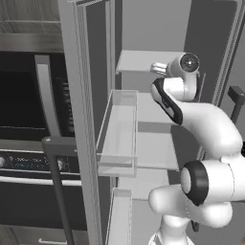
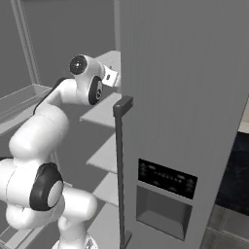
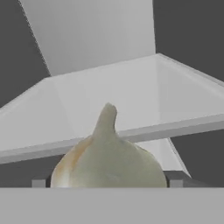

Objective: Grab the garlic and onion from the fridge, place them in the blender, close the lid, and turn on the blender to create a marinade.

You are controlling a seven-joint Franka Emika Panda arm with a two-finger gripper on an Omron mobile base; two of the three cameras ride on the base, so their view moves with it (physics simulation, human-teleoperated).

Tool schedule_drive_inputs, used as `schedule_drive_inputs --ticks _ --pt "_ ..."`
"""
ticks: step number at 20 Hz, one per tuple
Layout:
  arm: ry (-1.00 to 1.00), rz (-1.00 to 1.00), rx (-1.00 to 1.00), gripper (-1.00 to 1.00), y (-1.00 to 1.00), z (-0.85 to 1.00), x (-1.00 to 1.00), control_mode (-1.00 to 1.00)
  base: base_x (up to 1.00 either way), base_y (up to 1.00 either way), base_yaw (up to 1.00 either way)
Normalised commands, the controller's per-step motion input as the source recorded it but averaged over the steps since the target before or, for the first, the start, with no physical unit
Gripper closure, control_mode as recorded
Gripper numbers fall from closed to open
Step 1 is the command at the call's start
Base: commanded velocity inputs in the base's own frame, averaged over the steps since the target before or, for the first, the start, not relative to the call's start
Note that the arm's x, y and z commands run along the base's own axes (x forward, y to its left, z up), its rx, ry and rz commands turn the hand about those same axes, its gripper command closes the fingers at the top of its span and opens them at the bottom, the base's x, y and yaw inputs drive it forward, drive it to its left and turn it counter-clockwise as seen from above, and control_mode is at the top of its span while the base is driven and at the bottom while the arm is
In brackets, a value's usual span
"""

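Grey steel of the fridge (image 1: 81, 119) frames the left base view: its open door stands edge-on at centre, carrying a clear door bin (image 1: 119, 131) and a second bin (image 1: 119, 220) toward 6 o'clock. White inner shelves (image 1: 153, 143) step down behind them. The arm (image 1: 210, 129) rises from 5 o'clock and reaches to the upper shelf near 1 o'clock, its wrist hiding the pincer. At 9 o'clock sit the black built-in oven (image 1: 28, 158) and its silver bar handle (image 1: 57, 182).

Right base view: the closed fridge door (image 2: 189, 97), with a dark bar handle (image 2: 120, 170) and a dispenser panel (image 2: 165, 194), covers everything from 12 to 5 o'clock and blocks most of the interior. The arm (image 2: 39, 136) bends up from 7 o'clock toward the shelves (image 2: 104, 109) at 11 o'clock. The pincer's tips cannot be made out here.

Hand view: the garlic (image 3: 107, 159), pale with a tan flank and a stem pointing to 12 o'clock, sits at 6 o'clock between the two finger tips (image 3: 40, 182), which flank it at 7 and 5 o'clock. Whether the tips press the bulb or stand apart from it cannot be told. Beyond it, toward 12 o'clock, lies a white shelf (image 3: 131, 92) with its front lip crossing behind the bulb.
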Motion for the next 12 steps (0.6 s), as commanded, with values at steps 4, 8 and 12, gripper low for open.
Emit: schedule_drive_inputs --ticks 4,8,12 --pt "0.21 0.00 0.08 1.00 0.12 0.24 -1.00 -1.00 0.00 0.00 0.00" --pt "0.13 0.00 0.04 1.00 0.18 0.00 -1.00 -1.00 0.00 0.00 0.00" --pt "0.07 0.00 0.01 1.00 0.20 -0.12 -1.00 -1.00 0.00 0.00 0.00"
